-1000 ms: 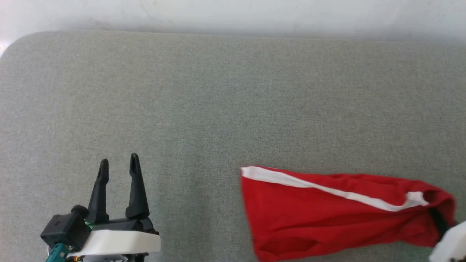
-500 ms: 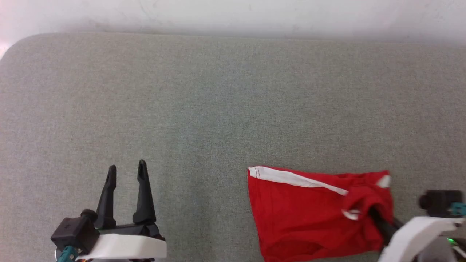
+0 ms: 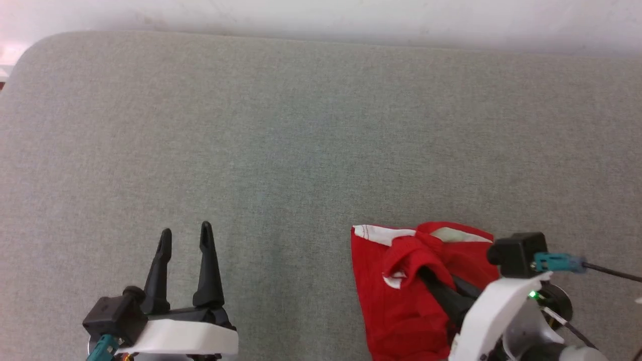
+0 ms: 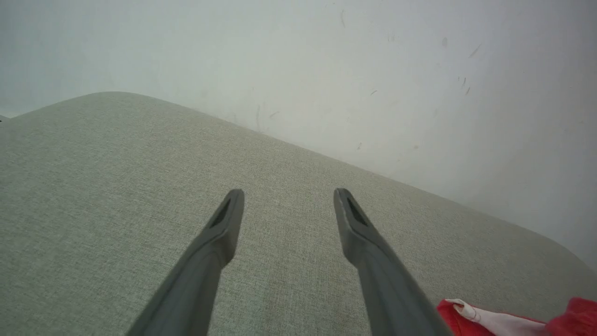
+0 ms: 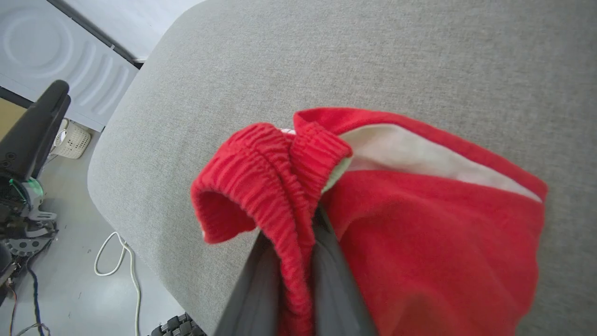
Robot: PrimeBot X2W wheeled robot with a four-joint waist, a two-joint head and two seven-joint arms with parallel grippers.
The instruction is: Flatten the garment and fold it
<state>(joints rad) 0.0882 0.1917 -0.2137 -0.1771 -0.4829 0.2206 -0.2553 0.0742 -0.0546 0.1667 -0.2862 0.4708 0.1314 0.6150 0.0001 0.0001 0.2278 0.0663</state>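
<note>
At the near right of the grey cloth-covered table (image 3: 301, 125) lie bright red soft-fabric shorts (image 3: 391, 311) with a white side stripe, bunched, the gathered waistband raised and doubled over. The right gripper (image 3: 429, 278) pinches the waistband, and its fingertips are buried in cloth. The picture edge cuts off the shorts' near edge. The left gripper (image 3: 185, 230) hovers at near left, spread wide and empty.

The red garment (image 3: 388, 301), white-striped, lies bunched at the near right of the grey worktop (image 3: 251, 150), its gathered waistband raised and doubled over.

One garment (image 3: 396, 311), two hands, left hand (image 3: 185, 229), right hand (image 3: 425, 275), one pad (image 3: 301, 125)
</note>
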